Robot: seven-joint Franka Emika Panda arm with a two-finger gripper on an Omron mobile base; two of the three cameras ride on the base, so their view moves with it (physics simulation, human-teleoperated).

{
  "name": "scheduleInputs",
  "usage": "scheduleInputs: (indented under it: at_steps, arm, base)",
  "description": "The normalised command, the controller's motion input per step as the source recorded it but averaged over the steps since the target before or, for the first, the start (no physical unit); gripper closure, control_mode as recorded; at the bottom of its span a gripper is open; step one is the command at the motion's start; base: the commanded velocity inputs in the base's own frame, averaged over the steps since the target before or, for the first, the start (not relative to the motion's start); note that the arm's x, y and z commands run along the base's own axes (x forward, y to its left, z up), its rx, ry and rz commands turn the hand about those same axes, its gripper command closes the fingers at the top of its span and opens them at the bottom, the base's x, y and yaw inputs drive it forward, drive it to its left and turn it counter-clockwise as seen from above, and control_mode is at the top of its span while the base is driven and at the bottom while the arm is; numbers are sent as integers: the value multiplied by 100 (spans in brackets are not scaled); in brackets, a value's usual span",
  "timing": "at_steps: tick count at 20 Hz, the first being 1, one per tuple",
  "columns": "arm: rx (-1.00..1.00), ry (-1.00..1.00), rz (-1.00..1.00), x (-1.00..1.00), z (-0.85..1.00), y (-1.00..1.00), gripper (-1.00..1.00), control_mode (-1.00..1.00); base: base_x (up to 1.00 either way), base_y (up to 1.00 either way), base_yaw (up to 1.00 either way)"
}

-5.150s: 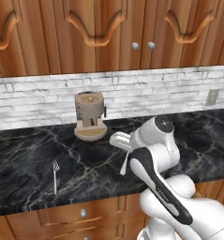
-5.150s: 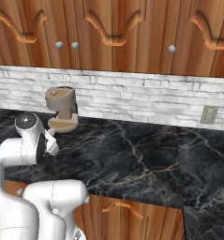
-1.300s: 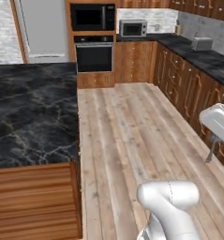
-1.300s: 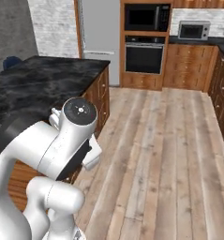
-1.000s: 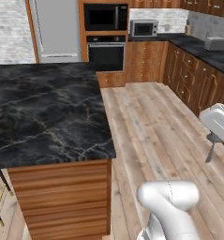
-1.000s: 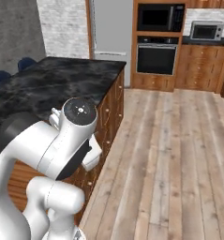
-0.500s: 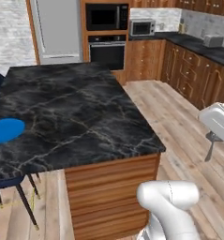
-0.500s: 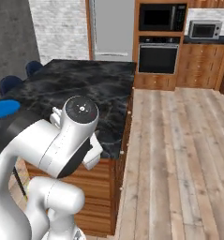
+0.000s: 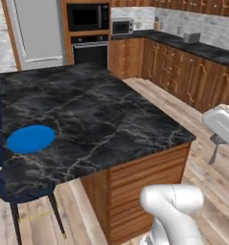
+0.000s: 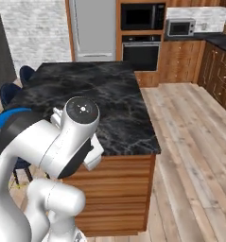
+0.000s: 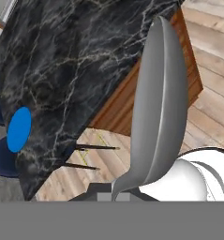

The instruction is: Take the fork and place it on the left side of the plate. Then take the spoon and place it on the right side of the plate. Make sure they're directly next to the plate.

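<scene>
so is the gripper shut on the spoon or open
Shut on the spoon: in the hand view its handle runs down into the gripper and its bowl stands up close before the camera.

bare island counter (image 9: pixel 111 115), plate (image 9: pixel 30 138) alone

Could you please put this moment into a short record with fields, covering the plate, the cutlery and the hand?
setting: kitchen island with a black marble top
plate: blue plate lying flat near the island's left edge, in the left base view
spoon: spoon held in the hand, bowl large in the hand view
hand: shut on the spoon's handle
fork: not made out on the island
placement: spoon not yet beside the plate
</scene>
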Motion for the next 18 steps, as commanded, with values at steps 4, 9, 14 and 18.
scheduleInputs:
  at_steps: [4, 9, 14, 18]
  arm:
    - [0, 0, 0, 0, 0, 0, 100, 100]
    - [0, 0, 0, 0, 0, 0, 100, 100]
    - [0, 0, 0, 0, 0, 0, 100, 100]
    - [0, 0, 0, 0, 0, 0, 100, 100]
  base:
    - [0, 100, -37]
    - [0, 100, -36]
    - [0, 100, -39]
    - [0, 96, -40]
